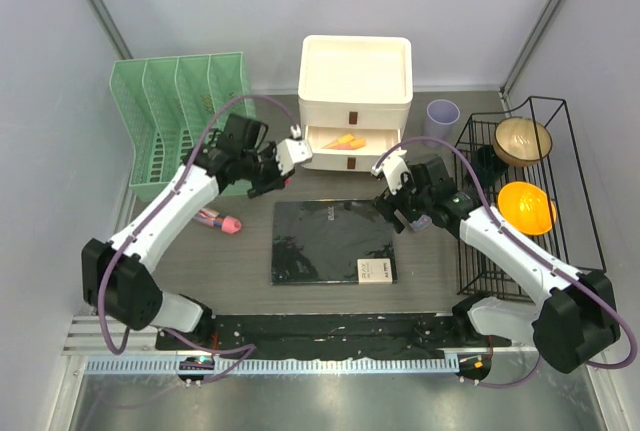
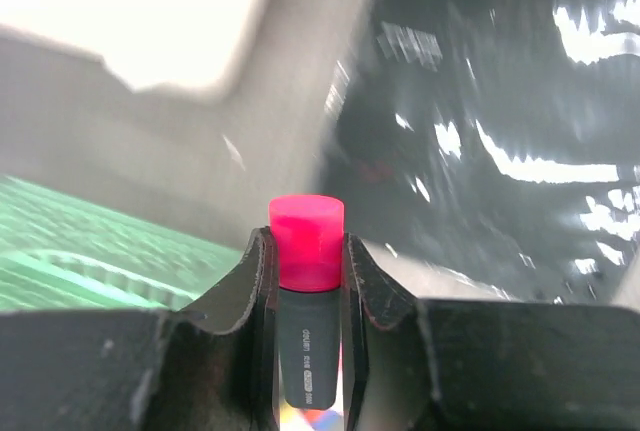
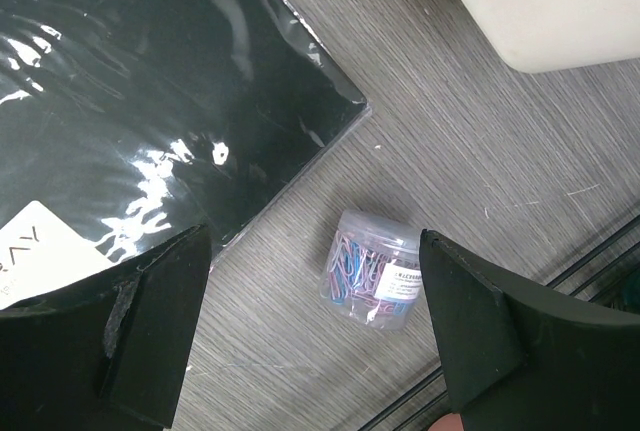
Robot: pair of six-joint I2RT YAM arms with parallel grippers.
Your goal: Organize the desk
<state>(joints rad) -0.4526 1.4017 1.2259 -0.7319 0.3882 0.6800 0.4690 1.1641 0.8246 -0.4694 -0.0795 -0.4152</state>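
the left pincer (image 2: 306, 251) is closest, its two black fingers (image 2: 250, 291) squeezed tight on a grey pen with a round pink cap (image 2: 306, 236). it is over the back part of the big dark grey-brown wood desk (image 1: 235, 271), between the green plastic file rack (image 1: 180, 121) in the back left corner and the white plastic drawer box (image 1: 355, 101) at the back edge. a flat black notebook in shiny wrap (image 1: 332, 241) lies in the middle of the desk. the right pincer (image 3: 312, 246) is spread wide above a small clear round tub of coloured paper clips (image 3: 372, 269), which lies just beside the notebook's right edge.
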